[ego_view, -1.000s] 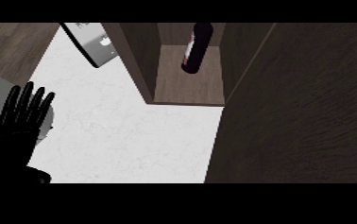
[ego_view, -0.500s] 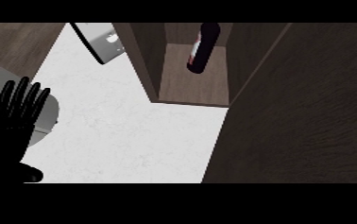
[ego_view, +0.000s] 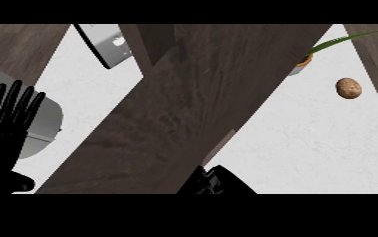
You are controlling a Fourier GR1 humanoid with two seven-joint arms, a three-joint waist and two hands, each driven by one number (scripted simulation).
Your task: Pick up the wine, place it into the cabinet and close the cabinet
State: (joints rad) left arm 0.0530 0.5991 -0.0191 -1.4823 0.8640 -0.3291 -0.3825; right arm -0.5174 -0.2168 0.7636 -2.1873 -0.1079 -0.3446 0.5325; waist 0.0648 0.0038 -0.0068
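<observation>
While your right hand [ego_view: 214, 181] sits at the cabinet door's [ego_view: 199, 106] lower edge (fingers hidden, can't tell their pose), push flat and steady to shut it. Left hand [ego_view: 18, 116] rests with fingers spread straight. Wine isn't visible, presumably inside behind the door. Potato [ego_view: 348, 88] lies far right.

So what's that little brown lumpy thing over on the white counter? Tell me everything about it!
It looks like a potato: a small oval lump with tan-brown, slightly speckled skin. It lies by itself on the white counter near the view's right edge, below and to the right of a small potted plant with long green leaves. Nothing touches it, and neither hand is near it.
</observation>
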